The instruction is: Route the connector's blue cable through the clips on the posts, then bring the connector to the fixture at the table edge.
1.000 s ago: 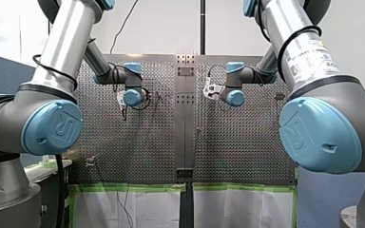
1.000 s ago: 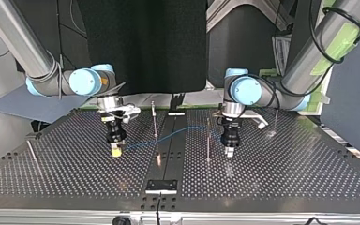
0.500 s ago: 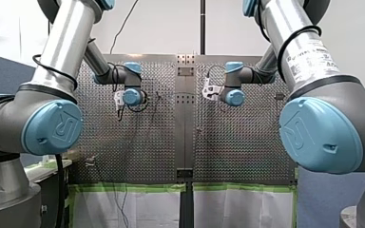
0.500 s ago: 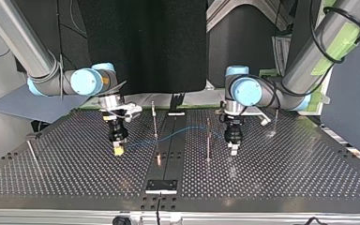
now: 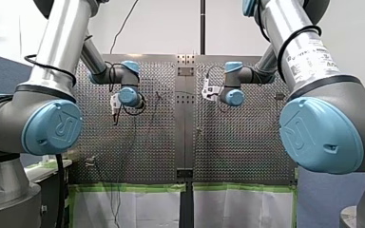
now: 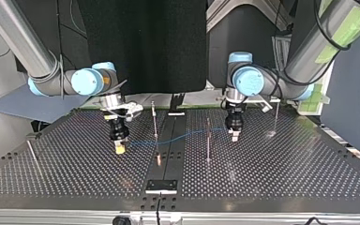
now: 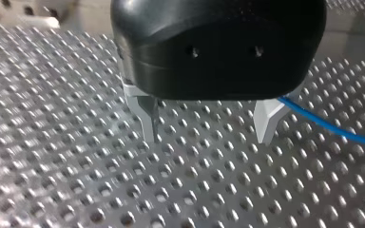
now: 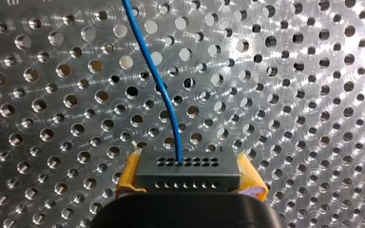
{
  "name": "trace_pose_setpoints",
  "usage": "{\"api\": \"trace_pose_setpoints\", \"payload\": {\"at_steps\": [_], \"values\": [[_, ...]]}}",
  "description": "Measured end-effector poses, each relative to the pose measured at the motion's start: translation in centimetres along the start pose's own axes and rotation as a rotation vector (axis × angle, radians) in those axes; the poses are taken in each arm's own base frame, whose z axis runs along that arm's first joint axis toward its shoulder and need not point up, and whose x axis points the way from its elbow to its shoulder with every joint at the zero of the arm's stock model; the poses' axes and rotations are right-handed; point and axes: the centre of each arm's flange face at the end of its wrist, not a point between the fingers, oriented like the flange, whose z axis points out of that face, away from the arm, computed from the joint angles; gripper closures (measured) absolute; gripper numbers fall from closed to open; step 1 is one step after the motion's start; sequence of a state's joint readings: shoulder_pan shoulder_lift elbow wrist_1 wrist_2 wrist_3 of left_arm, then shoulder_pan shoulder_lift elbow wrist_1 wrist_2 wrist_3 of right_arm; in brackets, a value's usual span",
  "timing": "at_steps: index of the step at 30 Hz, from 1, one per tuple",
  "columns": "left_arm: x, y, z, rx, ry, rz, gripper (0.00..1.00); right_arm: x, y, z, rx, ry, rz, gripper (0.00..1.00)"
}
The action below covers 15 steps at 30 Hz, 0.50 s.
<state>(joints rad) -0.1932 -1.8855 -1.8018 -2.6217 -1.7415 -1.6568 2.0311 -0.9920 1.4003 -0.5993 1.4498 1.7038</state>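
Note:
My right gripper (image 6: 119, 149), at the top view's left, is shut on the dark grey connector (image 8: 187, 168), which sits between its yellow pads (image 8: 129, 173). The blue cable (image 8: 154, 80) leaves the connector's face. In the top view the cable (image 6: 183, 135) runs low over the table past a thin post (image 6: 154, 119) and another post (image 6: 208, 140), ending near my left gripper (image 6: 235, 137). My left gripper (image 7: 208, 128) is open with nothing between its metal fingers (image 7: 147, 118). The cable (image 7: 323, 126) passes just outside one finger.
A black fixture plate (image 6: 161, 185) lies at the near table edge in the top view, on the centre strip. Further posts stand at the view's right (image 6: 276, 117) and lean at its left (image 6: 32, 152). A small copper piece (image 6: 159, 159) sits mid-table.
My left gripper, open throughout, has drawn back toward the far side of the top view, away from the post. My right gripper has shifted slightly toward the view's right with the connector.

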Motion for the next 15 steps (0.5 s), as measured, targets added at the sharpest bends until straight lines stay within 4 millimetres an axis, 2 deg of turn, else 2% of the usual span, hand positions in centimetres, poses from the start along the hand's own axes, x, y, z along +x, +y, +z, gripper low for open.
{"api": "trace_pose_setpoints", "payload": {"at_steps": [5,15], "values": [[-0.7,-0.5,-1.3,0.045,-0.026,-0.040,0.00,0.0,-0.1,0.0,0.002,-0.001,0.001,1.00],[-1.3,-1.5,-5.4,0.138,-0.006,-0.082,0.00,-0.2,-0.2,-0.2,0.001,-0.014,0.002,1.00]]}}
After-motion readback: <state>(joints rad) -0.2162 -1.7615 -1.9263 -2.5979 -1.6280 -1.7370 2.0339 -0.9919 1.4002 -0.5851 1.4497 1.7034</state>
